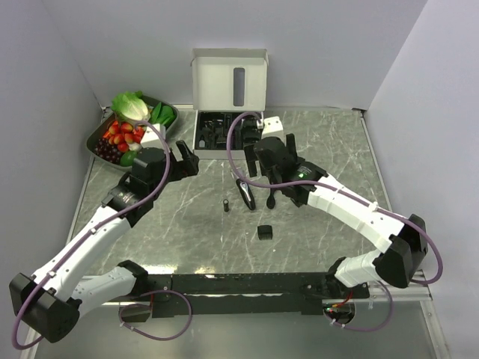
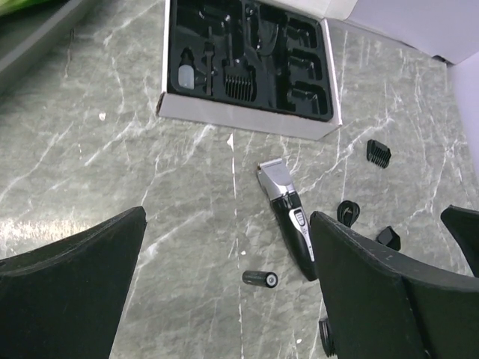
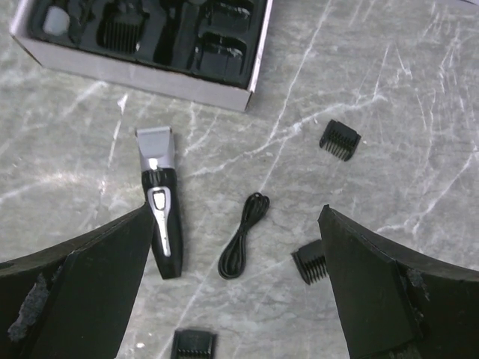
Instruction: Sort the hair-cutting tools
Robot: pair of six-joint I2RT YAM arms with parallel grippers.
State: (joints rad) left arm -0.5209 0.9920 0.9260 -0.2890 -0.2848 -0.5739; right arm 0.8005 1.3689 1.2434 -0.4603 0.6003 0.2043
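The black-and-silver hair clipper (image 1: pixel 245 193) lies on the marble table below the open white box (image 1: pixel 224 131). Around it lie a short black cylinder (image 1: pixel 225 204), a coiled black cord (image 3: pixel 243 235) and black comb guards (image 1: pixel 265 232). My left gripper (image 1: pixel 185 161) hovers open to the left of the box; its view shows the clipper (image 2: pixel 288 217) and cylinder (image 2: pixel 260 279) on the table between its fingers (image 2: pixel 374 299). My right gripper (image 1: pixel 269 158) hangs open above the clipper (image 3: pixel 161 202), cord and guards (image 3: pixel 340 140) (image 3: pixel 309 263) (image 3: pixel 194 344). Neither gripper holds anything.
The box's black moulded insert (image 2: pixel 247 60) holds a comb guard and other small parts; its lid (image 1: pixel 230 78) stands up against the back wall. A tray of vegetables and fruit (image 1: pixel 131 127) sits at the back left. Walls close in the table's sides.
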